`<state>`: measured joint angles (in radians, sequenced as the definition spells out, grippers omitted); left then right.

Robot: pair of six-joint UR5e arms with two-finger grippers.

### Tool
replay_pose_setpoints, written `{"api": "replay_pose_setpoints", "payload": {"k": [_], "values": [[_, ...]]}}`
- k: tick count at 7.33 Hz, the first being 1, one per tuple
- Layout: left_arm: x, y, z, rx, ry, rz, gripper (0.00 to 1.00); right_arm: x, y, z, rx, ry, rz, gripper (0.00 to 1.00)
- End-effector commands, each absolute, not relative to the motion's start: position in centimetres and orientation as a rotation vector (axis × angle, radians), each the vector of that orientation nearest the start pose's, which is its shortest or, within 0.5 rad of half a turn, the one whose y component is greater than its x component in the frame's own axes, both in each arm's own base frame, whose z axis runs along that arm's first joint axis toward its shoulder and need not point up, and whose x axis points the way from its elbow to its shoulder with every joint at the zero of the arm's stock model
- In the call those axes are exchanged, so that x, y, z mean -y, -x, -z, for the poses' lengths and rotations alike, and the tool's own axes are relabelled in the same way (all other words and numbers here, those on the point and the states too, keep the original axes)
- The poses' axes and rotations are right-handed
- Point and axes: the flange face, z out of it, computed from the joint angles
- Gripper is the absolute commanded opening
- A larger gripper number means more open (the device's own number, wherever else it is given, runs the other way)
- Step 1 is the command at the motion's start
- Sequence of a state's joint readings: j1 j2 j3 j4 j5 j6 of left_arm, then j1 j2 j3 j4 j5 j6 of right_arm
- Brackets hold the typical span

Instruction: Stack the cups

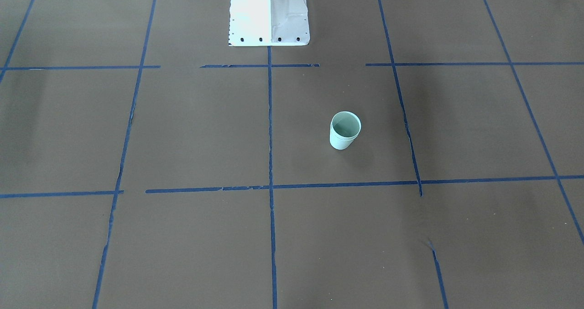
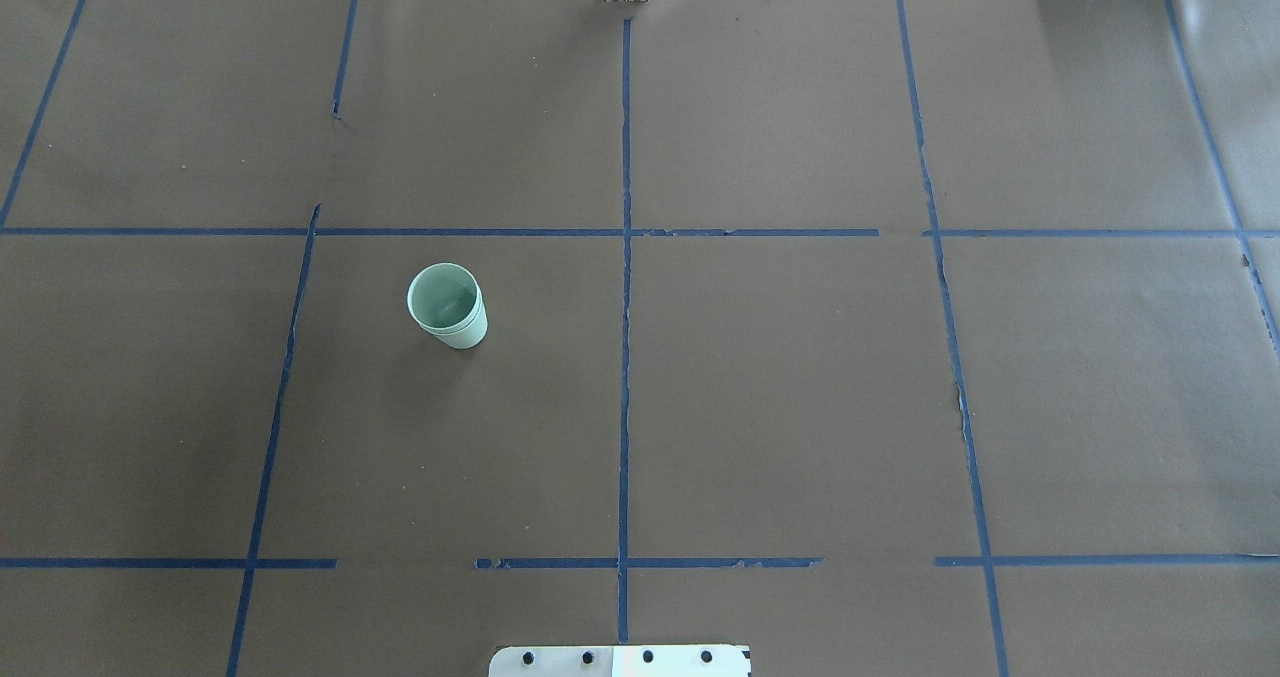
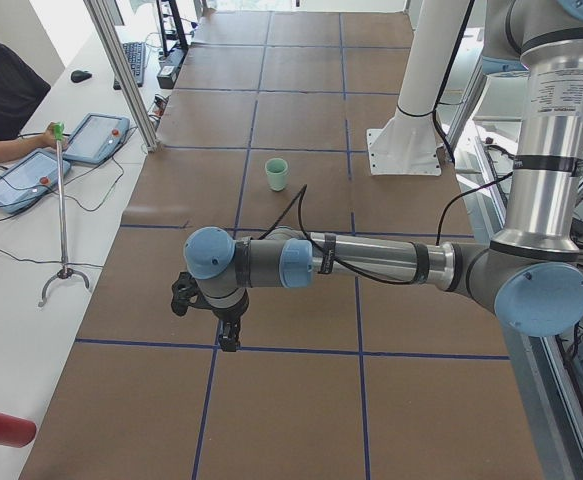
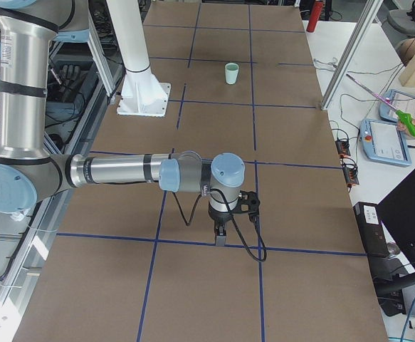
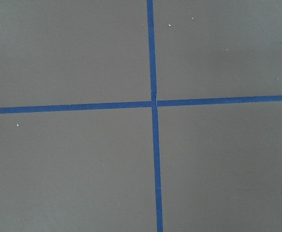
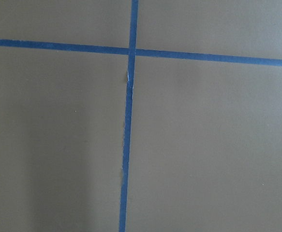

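Pale mint-green cups (image 1: 345, 130) stand upright as a single cup shape on the brown table, on the robot's left half (image 2: 447, 305). A line round the wall below the rim looks like one cup nested inside another. No separate second cup shows. The cups appear small in the exterior left view (image 3: 276, 174) and the exterior right view (image 4: 231, 73). My left gripper (image 3: 229, 338) points down over the table's left end, far from the cups. My right gripper (image 4: 220, 236) points down over the right end. I cannot tell whether either is open. Both wrist views show only table.
The white robot pedestal (image 1: 269, 14) stands at the table's robot-side edge. Blue tape lines (image 2: 625, 357) grid the brown surface. Operators with tablets (image 3: 26, 175) sit beside the table, and a metal stand (image 3: 63, 210) rises near its left edge.
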<state>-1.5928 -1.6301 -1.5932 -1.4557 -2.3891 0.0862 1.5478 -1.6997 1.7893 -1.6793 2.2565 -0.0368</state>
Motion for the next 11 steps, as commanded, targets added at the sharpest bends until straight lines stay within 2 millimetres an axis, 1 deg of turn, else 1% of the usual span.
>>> {"api": "replay_pose_setpoints", "payload": {"k": [1, 11], "values": [[51.06, 7.24, -62.87, -0.818, -0.009, -0.045, 1.00, 43.57, -6.02, -62.82, 0.686, 0.014, 0.051, 1.00], [50.97, 7.26, -63.13, -0.816, -0.004, -0.044, 1.00, 43.57, -6.02, -62.82, 0.686, 0.014, 0.051, 1.00]]}}
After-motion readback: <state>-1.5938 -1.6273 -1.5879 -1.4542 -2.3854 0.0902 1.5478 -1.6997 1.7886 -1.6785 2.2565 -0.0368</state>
